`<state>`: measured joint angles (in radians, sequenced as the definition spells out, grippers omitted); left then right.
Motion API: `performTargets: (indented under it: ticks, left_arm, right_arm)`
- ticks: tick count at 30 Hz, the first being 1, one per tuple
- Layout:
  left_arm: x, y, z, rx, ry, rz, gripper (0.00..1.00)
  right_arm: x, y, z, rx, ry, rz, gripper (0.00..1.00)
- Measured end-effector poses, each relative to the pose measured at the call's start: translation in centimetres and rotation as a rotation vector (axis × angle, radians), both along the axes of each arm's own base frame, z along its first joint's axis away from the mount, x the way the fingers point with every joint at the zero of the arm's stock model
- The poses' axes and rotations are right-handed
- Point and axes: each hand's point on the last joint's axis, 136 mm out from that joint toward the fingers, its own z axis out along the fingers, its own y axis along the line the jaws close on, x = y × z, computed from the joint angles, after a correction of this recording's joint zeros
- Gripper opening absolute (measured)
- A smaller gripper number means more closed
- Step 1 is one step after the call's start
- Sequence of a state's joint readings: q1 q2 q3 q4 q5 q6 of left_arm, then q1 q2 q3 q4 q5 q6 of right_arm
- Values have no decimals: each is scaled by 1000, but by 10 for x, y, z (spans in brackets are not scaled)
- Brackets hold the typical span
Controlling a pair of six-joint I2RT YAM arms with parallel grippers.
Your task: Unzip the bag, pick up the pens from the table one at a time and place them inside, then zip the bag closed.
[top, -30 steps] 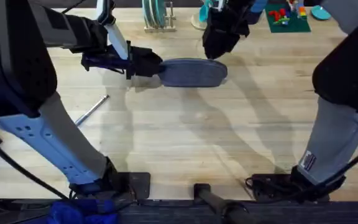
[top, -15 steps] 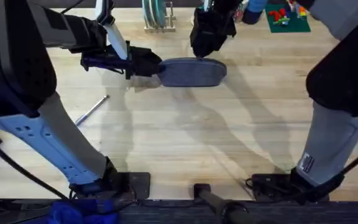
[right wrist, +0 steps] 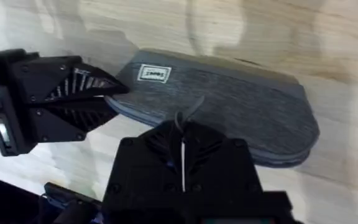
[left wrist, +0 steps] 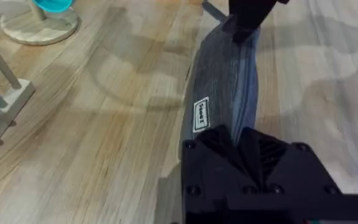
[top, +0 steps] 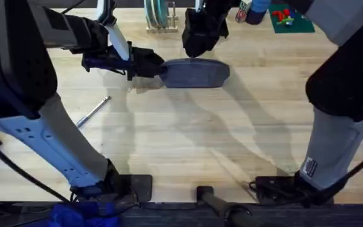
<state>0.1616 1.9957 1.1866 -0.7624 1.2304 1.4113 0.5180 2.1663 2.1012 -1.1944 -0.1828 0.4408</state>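
The bag [top: 194, 73] is held up off the desk [top: 188, 139] at about 12 o'clock in the overhead view, long axis running 9 to 3. The left gripper [top: 157, 66] is clamped on the bag's 9 o'clock end; the left wrist view shows the fabric pinched between its fingers [left wrist: 219, 142]. The right gripper [top: 195, 49] sits over the zip line near the bag's middle, its fingers closed on what looks like the pull cord [right wrist: 188, 112]. One pen [top: 93, 110] lies at about 9 o'clock, well apart from the bag.

Judged risks: the cord is thin, so it could slip from the right fingers as tension builds, leaving the zip where it is. If the left hold gives, the bag would drag along with the pull instead of the slider travelling. A pull angled upward could lift or bunch the fabric and jam the slider.
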Motion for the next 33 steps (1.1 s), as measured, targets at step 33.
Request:
performTargets:
  ticks: [33]
  left_arm:
    - [0,0,0,0,0,0,39]
  right_arm:
    - [-3,48,7,60,-88,61,31]
